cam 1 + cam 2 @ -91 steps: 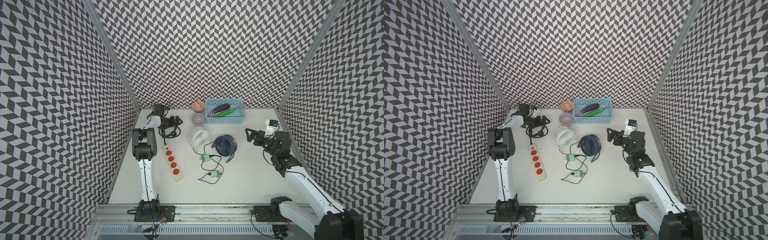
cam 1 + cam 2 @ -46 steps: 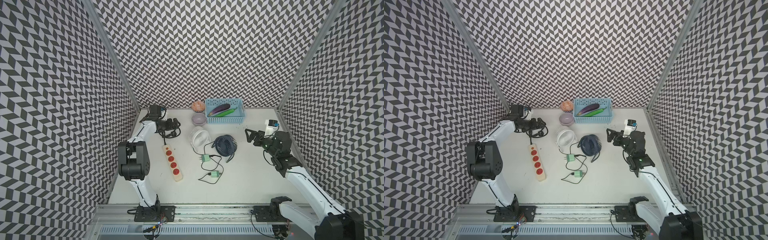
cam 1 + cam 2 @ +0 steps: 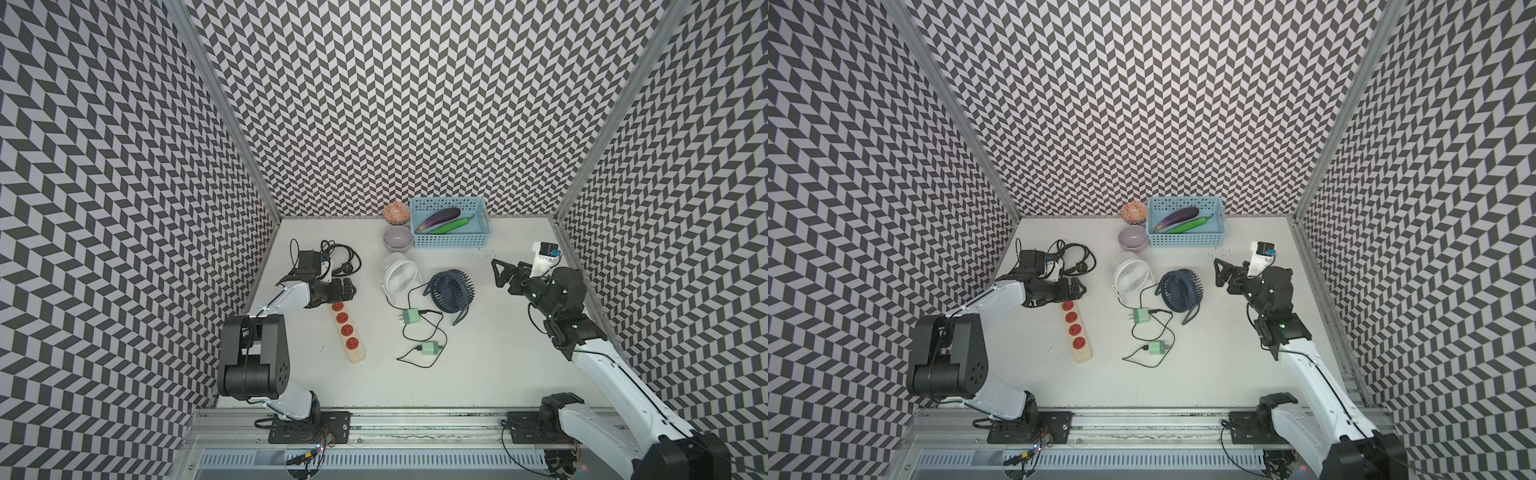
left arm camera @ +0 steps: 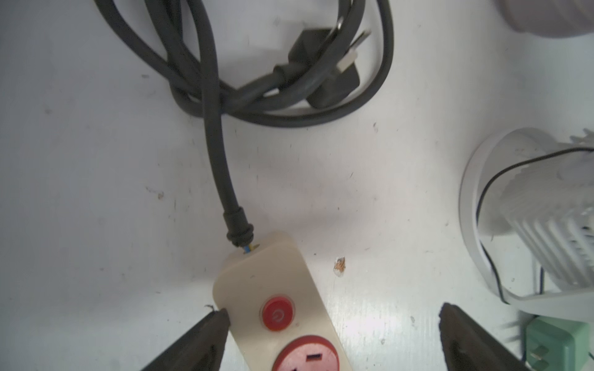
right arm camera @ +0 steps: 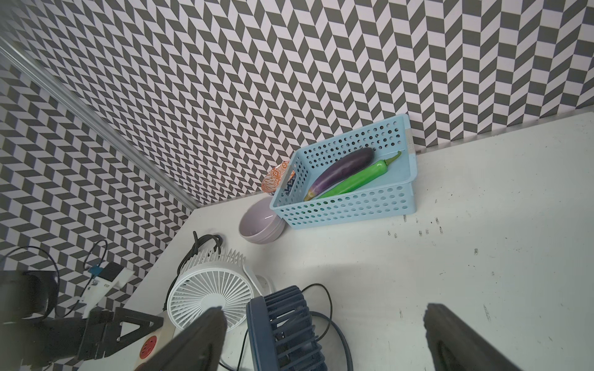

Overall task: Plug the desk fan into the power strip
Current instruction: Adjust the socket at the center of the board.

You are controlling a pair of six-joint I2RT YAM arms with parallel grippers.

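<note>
Power strip (image 3: 348,332) lies flat on the surface (image 3: 498,365), sockets unoccupied, with its black cord (image 4: 221,180) coiled beyond the switch end. Left tool (image 3: 345,289) hangs over that switch end, jaws wide, gripping nothing; one fingertip (image 4: 205,337) is just beside the strip's edge. White fan (image 3: 400,274), dark blue fan (image 3: 451,291) and two green plugs (image 3: 411,316) lie near the strip. Right tool (image 3: 497,274), wide and empty, is well apart from the strip, past the blue fan.

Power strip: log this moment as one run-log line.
left fingers: open, astride power strip, switch end | right fingers: open, empty | green plugs: loose on table | plugged in: no
</note>
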